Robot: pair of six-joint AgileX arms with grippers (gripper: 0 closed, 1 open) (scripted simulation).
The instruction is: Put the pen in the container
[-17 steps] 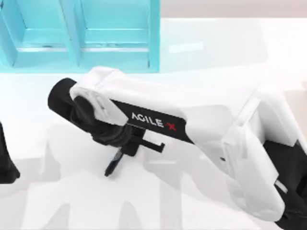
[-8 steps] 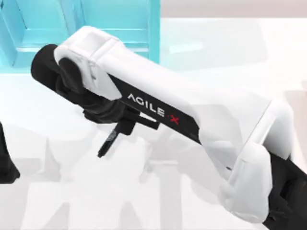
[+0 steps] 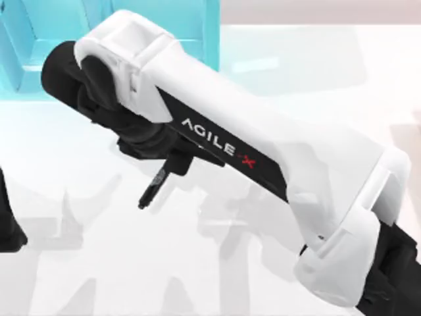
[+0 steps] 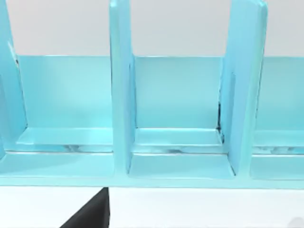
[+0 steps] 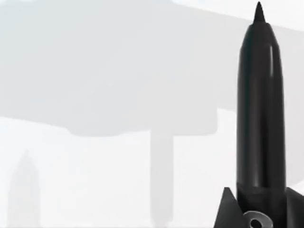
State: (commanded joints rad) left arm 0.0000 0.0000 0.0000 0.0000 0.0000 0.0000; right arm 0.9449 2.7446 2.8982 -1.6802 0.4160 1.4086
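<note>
The right end effector [image 3: 172,163] is closed around the pen [image 3: 152,189], carrying it above the white desk [image 3: 79,263] at centre-left of the top view. Since a second ago it has risen and shifted toward the turquoise container [image 3: 197,26] at upper left. The left arm [image 3: 8,224] sits parked at the left edge.

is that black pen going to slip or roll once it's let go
Probably slippery: the pen looks glossy and is held near one end by the right gripper. Round and slim, it would likely roll. It looks stiff.
</note>
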